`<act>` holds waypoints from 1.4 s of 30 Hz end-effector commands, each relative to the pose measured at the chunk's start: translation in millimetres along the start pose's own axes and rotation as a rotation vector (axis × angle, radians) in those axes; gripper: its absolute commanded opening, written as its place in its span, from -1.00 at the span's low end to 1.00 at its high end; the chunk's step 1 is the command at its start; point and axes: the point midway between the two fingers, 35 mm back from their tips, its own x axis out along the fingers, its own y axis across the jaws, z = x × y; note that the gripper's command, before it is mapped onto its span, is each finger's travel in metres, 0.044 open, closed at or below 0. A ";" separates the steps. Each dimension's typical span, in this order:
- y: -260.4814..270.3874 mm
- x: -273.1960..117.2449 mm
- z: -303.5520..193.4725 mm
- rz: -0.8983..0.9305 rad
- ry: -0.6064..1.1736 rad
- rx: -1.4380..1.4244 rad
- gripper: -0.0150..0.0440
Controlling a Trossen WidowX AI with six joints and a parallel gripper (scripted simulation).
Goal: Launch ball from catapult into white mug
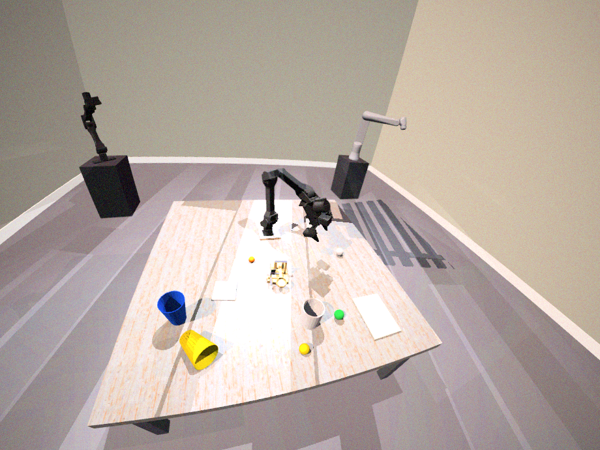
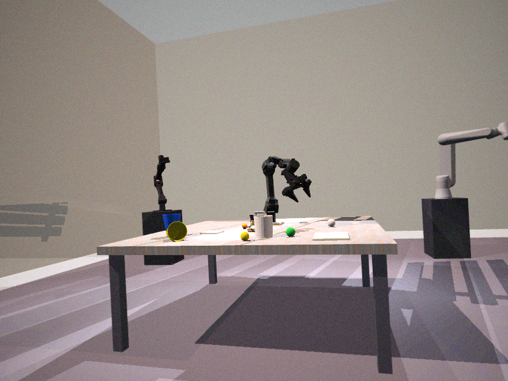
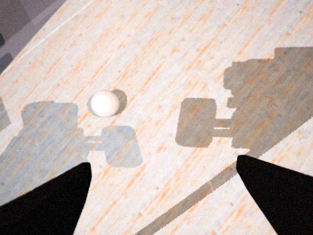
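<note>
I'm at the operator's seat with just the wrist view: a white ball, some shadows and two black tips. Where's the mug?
Observer: The mug stands upright on the table, beside a green ball.

Visitor: And that catapult thing?

Observer: In the top view, the catapult sits roughly between the mug and the foot of the arm.

Visitor: Are those tips, the hand I suppose, touching the table near the white ball?

Observer: No, the exterior view shows the open hand well above the table, with the white ball resting below.
</note>
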 end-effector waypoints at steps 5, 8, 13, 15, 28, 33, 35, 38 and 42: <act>-63.3 -10.8 -8.4 -0.149 0.084 0.216 1.00; -83.4 -16.8 -13.5 -0.196 0.110 0.286 1.00; -115.3 -28.4 -24.7 -0.269 0.158 0.404 1.00; -128.3 -33.8 -30.4 -0.300 0.181 0.457 1.00; -197.1 -73.4 -76.1 -0.464 0.336 0.779 1.00; -197.9 -74.0 -76.7 -0.466 0.338 0.783 1.00; -200.8 -67.5 -79.8 -0.466 0.338 0.783 1.00; -211.3 -41.4 -94.5 -0.466 0.338 0.783 1.00; -213.5 -35.2 -98.5 -0.466 0.338 0.783 1.00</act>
